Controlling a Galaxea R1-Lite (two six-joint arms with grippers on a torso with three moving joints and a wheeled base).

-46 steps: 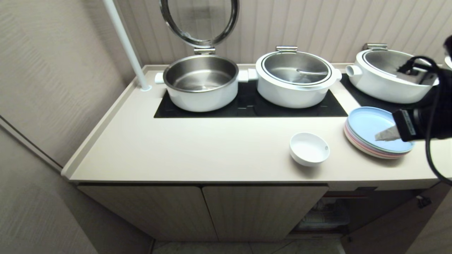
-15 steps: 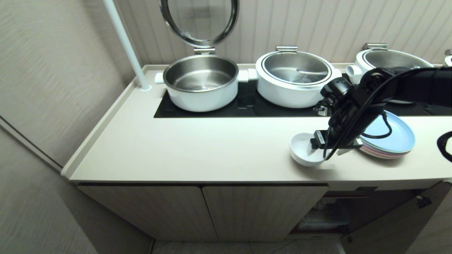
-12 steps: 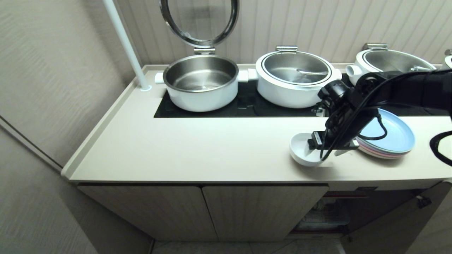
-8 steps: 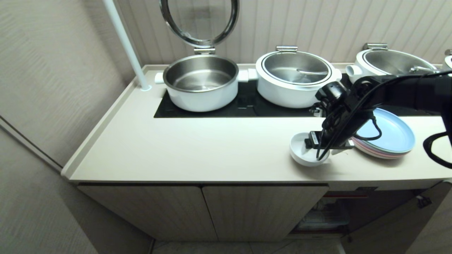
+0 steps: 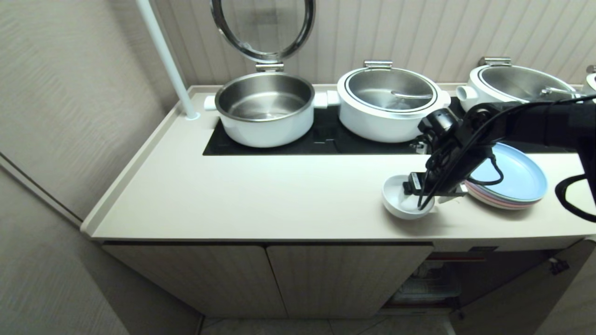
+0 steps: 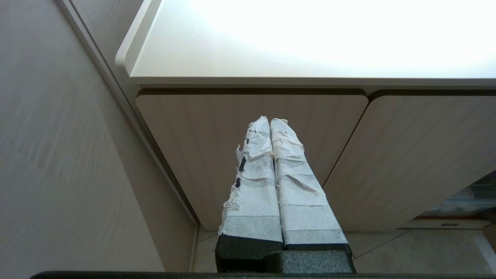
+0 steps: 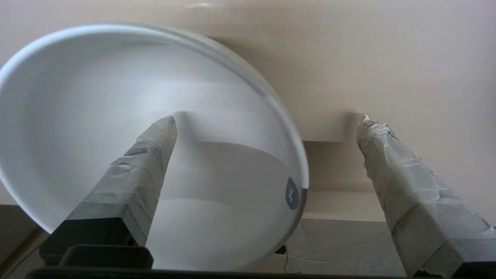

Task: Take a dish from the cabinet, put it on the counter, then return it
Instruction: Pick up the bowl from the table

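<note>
A small white bowl (image 5: 399,201), the dish, sits on the cream counter (image 5: 279,195) near its front edge, right of the middle. My right gripper (image 5: 430,200) reaches down over the bowl's right side and stands open. In the right wrist view one taped finger (image 7: 155,143) is inside the bowl (image 7: 97,116), the other finger (image 7: 387,155) is outside it, and the rim passes between them untouched. Below the counter the cabinet (image 5: 326,274) has its two left doors closed. Its right compartment (image 5: 428,284) is open. My left gripper (image 6: 270,121) is shut and parked low, facing the cabinet doors (image 6: 217,147).
A stack of pastel plates (image 5: 519,181) lies just right of the bowl, under my right arm. Three white pots (image 5: 267,109) (image 5: 389,104) (image 5: 517,81) stand on the black cooktop (image 5: 326,139) at the back; the left one's lid is up. A white pole (image 5: 165,58) rises at the back left.
My right arm has swung in from over the plates to the bowl. Over the last second it has crept slightly left and settled astride the rim. The bowl has stayed put.
</note>
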